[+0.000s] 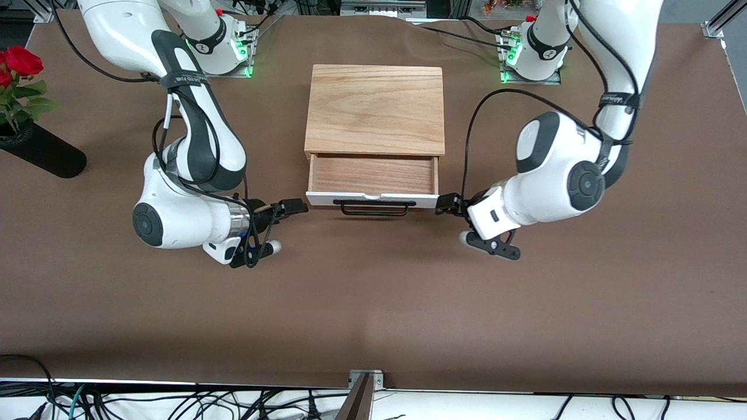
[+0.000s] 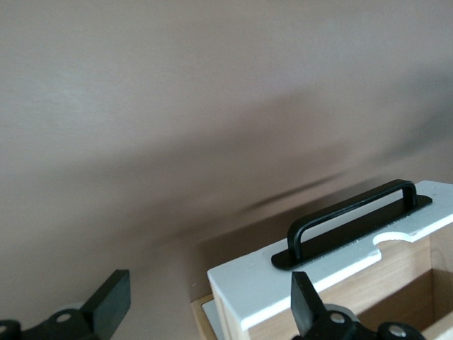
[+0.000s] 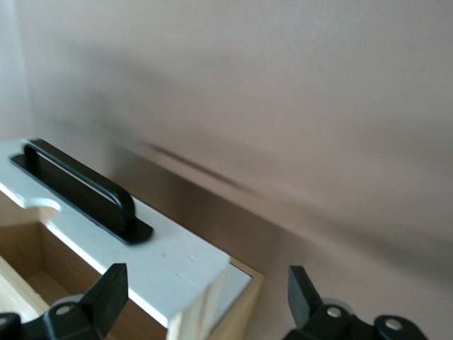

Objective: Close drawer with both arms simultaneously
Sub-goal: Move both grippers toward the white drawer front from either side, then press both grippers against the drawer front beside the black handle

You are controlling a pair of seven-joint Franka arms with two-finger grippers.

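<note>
The drawer (image 1: 372,175) stands partly pulled out of the light oak box (image 1: 374,108). Its white front panel (image 1: 327,199) and black wire handle (image 1: 373,207) face the front camera. My right gripper (image 1: 297,206) is at the panel's end toward the right arm. It is open, and its fingers straddle that corner of the panel (image 3: 170,262), with the handle (image 3: 78,188) off to one side. My left gripper (image 1: 444,204) is at the panel's other end. It is open too, straddling its corner of the panel (image 2: 283,280) near the handle (image 2: 350,212).
A black vase (image 1: 41,151) with red roses (image 1: 17,64) lies at the right arm's end of the table. The brown table (image 1: 373,303) stretches from the drawer to the edge nearest the front camera. The arm bases (image 1: 224,44) stand on either side of the box.
</note>
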